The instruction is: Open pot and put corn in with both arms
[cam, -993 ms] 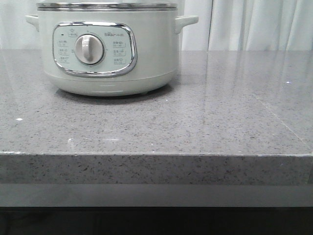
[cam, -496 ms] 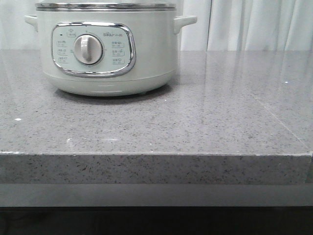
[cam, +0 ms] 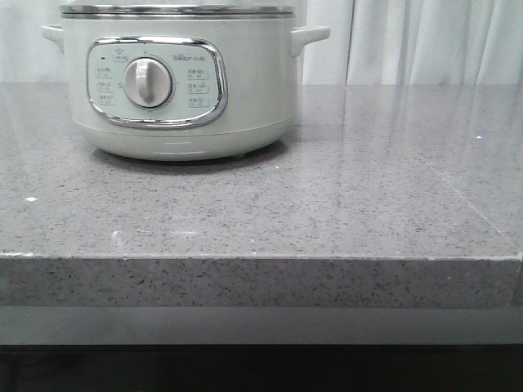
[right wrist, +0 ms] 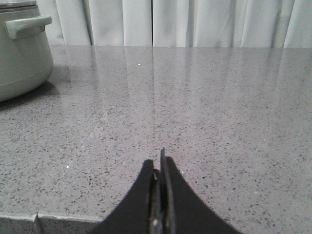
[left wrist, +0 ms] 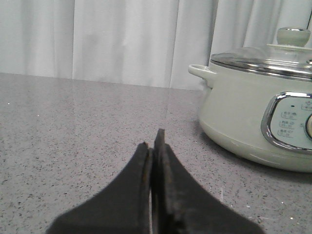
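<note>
The pot, pale grey-green with a chrome-framed panel and one round dial, stands at the back left of the grey stone counter. Its glass lid with a round knob is on it in the left wrist view, where the pot also shows. One side handle shows in the right wrist view. My left gripper is shut and empty, low over the counter, apart from the pot. My right gripper is shut and empty near the counter's front edge. The corn is out of view.
White curtains hang behind the counter. The counter's front edge runs across the front view, with a dark gap below it.
The front view shifted very slightly between the earliest frame and now; the pot sits a few pixels further left. My right gripper has moved lower and sideways; nothing else has moved.
</note>
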